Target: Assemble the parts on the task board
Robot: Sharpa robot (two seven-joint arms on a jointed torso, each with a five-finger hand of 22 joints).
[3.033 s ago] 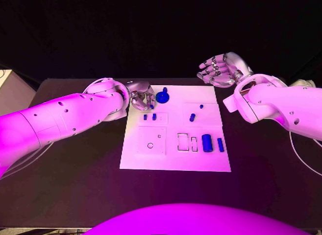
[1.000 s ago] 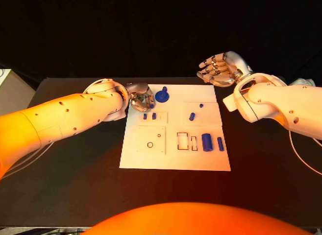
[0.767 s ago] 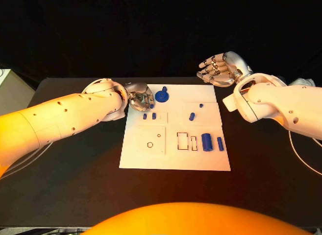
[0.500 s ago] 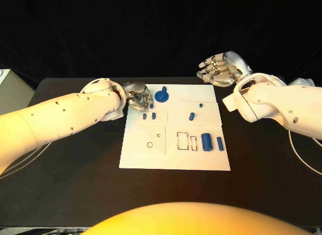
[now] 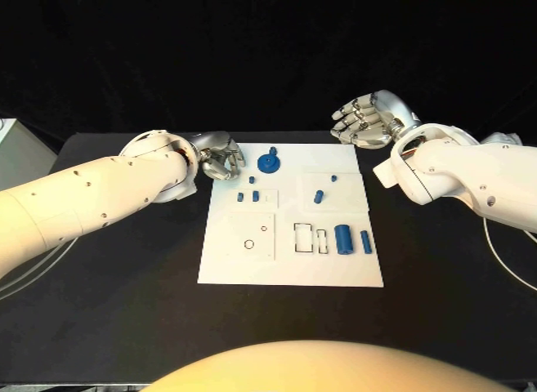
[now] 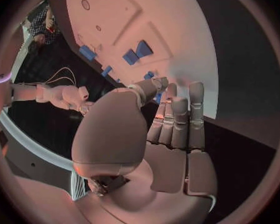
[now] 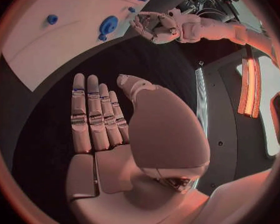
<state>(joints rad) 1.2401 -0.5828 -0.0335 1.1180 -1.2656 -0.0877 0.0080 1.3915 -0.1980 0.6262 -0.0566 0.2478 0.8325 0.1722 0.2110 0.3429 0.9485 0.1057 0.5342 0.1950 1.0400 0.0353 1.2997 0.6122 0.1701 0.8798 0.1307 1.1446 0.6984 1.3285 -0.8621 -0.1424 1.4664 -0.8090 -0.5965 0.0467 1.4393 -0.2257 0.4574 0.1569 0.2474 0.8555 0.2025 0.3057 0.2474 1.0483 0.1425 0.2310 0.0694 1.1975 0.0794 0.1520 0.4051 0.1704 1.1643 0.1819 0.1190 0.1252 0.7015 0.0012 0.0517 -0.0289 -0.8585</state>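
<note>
Black table under me: my left hand hovers empty, fingers half curled, just off the task board and its blue parts; my right hand, equally empty, waits beyond. I judge I'm between picks; next I reach for a part.

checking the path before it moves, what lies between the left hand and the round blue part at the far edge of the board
In the head view, only a bare strip of the white task board lies between the left hand and the round blue part; nothing stands there.

Table: matt black surface.
Task board: smooth matt white plate.
Parts: smooth blue plastic.
Left hand: shiny silver metal fingers.
Right hand: same glossy silver metal.
Arms: smooth white plastic shells.
</note>
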